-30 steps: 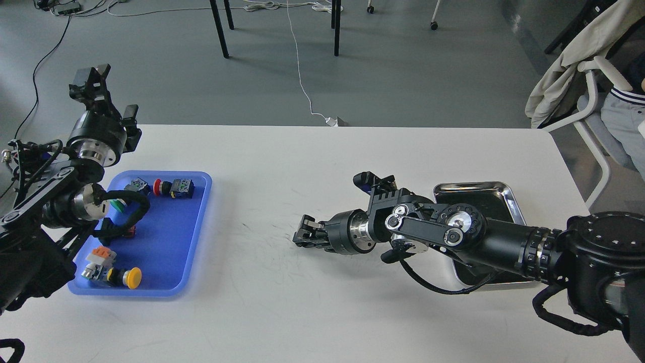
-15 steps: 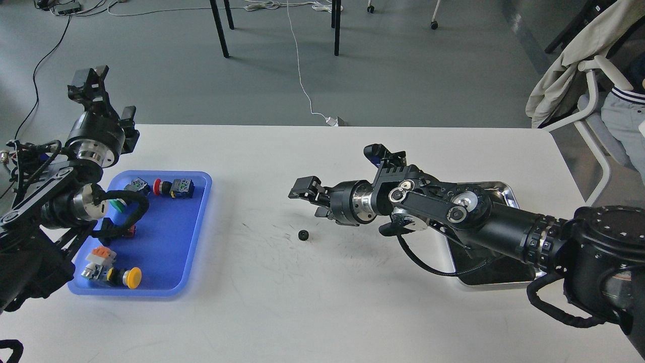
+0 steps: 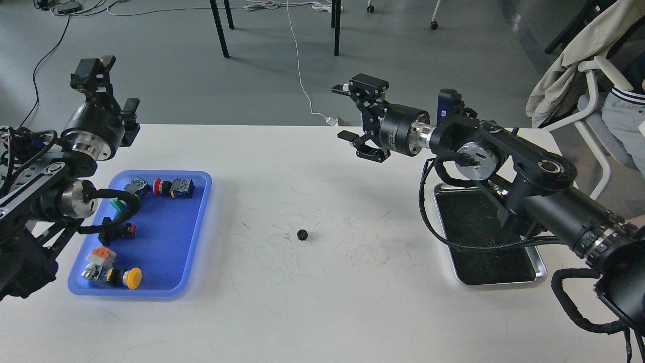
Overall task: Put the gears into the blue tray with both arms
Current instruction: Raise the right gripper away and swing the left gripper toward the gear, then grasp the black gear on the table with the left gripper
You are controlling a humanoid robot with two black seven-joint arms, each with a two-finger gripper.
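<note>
One small black gear (image 3: 302, 234) lies alone on the white table, midway between the two trays. The blue tray (image 3: 171, 242) sits at the left and holds several push-button switches, with no gear visible in it. My right gripper (image 3: 353, 118) hangs open and empty in the air over the table's far edge, well above and to the right of the gear. My left gripper (image 3: 94, 71) is raised beyond the tray's far left corner. It is seen at an angle, and its two fingers can be told apart.
A shiny steel tray (image 3: 543, 264) with a dark inside stands at the right, partly under my right arm. A yellow-capped switch (image 3: 132, 278) and a red-capped one (image 3: 157, 186) lie in the blue tray. A chair with a jacket stands off the table's right side.
My right gripper left the gear on the table, opened, then rose and swung back toward the far right. The left arm shifted only slightly.
</note>
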